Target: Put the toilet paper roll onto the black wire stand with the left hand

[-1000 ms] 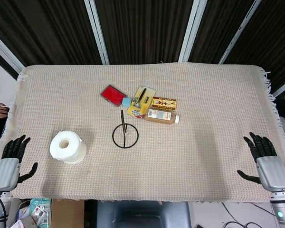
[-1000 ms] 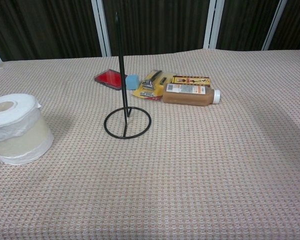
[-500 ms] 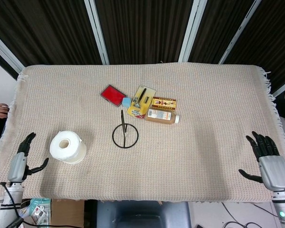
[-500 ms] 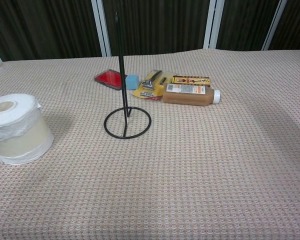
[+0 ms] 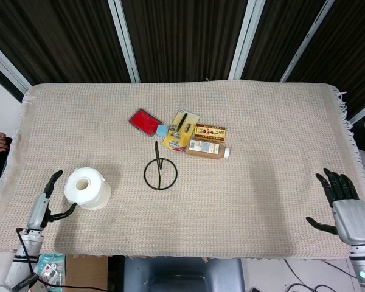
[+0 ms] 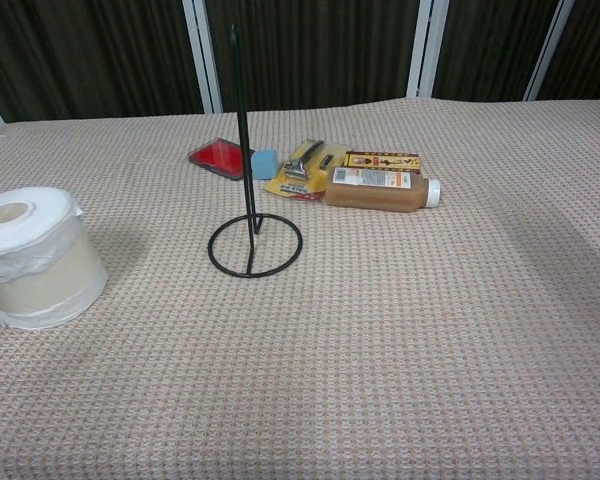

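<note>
The table (image 5: 261,128) is covered in beige cloth. On its left side the toilet paper roll (image 5: 86,187) stands on end, untouched, so nothing is done yet. The left hand (image 5: 45,204) is moving in just beside it, fingers apart and empty (edge-on). The right hand (image 5: 345,204) hovers spread, far off. The wire stand (image 5: 160,172) is bare, path clear; a brown bottle (image 5: 207,148), razor pack (image 5: 180,128) and red case (image 5: 144,120) lie behind.

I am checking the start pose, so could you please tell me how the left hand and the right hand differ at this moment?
The left hand is turned edge-on beside the toilet paper roll, its fingers close to the roll; the right hand is held back-up above the table's far right, with nothing near it. The left reaches toward the roll; the right is idle. Both are open and hold nothing.
</note>
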